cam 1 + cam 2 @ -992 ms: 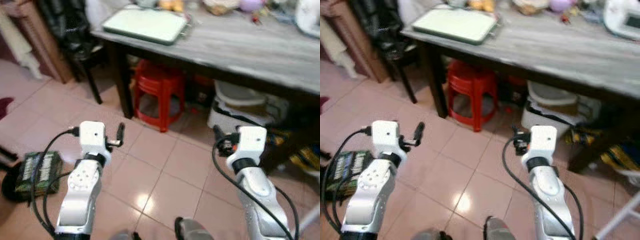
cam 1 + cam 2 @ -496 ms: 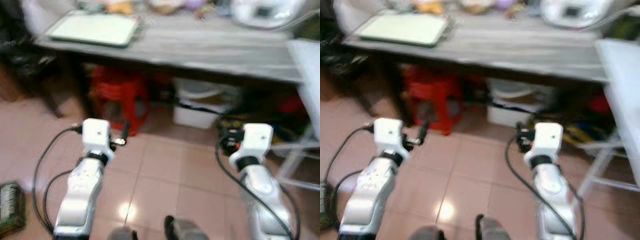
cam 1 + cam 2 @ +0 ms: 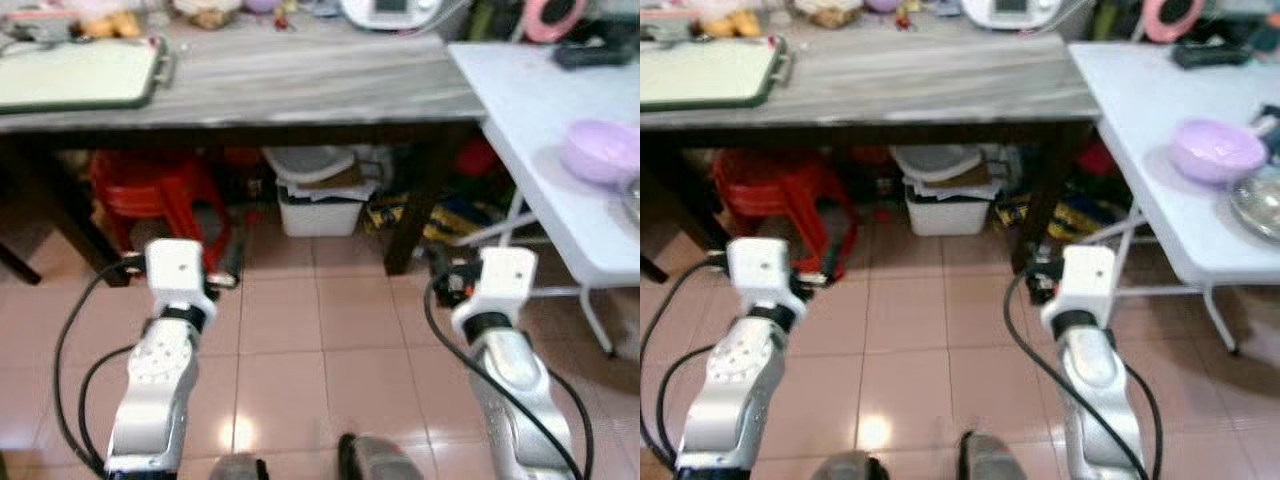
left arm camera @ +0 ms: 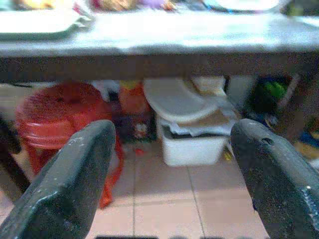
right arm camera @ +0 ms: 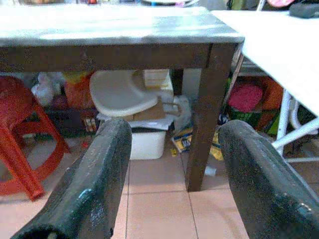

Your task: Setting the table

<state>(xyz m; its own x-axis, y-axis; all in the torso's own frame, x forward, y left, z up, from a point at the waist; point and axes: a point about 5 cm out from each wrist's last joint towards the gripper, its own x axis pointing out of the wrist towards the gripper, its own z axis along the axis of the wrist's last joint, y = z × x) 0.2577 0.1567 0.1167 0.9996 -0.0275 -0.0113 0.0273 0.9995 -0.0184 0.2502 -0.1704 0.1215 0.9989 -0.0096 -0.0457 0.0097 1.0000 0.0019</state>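
Both arms mid-frame w/ jaws wide, empty: left gripper [image 4: 164,164], right gripper [image 5: 174,174]. Purple bowl [image 3: 597,150] on white table [image 3: 520,90], right.

Stool [image 3: 150,190] – bin [image 3: 320,200] under table [image 3: 300,80]; bowl [image 3: 1215,150] on right table [image 3: 1150,100].

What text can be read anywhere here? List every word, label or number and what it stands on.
No readable text.
White appliance on the grey wooden table: a dark display panel, too blurred to read.
Yellow printed packaging on the floor under the table: print too small to read.
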